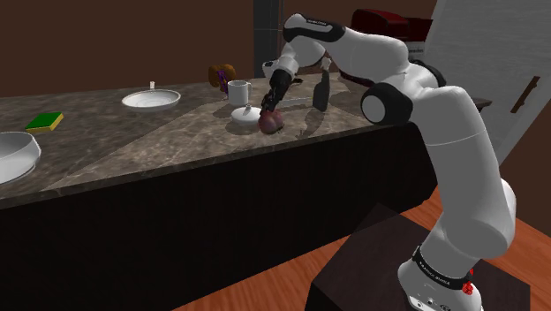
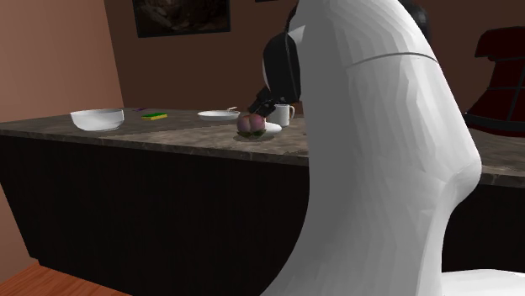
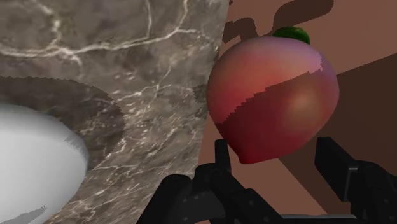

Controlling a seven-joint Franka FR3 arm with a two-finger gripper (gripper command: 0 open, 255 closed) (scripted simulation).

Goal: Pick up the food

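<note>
The jaws stand apart, clamped on nothing. Their two black fingers [image 3: 222, 156] flank the pointed lower end of a fruit [image 3: 273, 95], and no contact can be made out. The fruit is round, red and glossy, with a small green stub at the far end. It rests on the dark marble desk [image 3: 127, 63], close to the front edge, below the hand of the white arm [image 1: 441, 115].

The fruit looks light and fairly firm. Its smooth curved skin is likely to slip and to roll if nudged, and a hard squeeze could bruise it. The safest hold is probably across its widest part, with the fingers level on opposite sides, not on the narrow tip, where they could slide off.

A small white dish [image 1: 245, 115] lies just beside the fruit, on the shoulder view's left. It is the nearest thing a finger could catch. A white mug [image 1: 238, 89] stands behind the dish. A dark bottle [image 1: 321, 91] stands near, further back on that view's right. Well apart along the desk are a white plate [image 1: 151, 99], a green and yellow sponge [image 1: 44, 122] and a white bowl [image 1: 13, 152]. Nothing sits between the jaws and the fruit.
</note>
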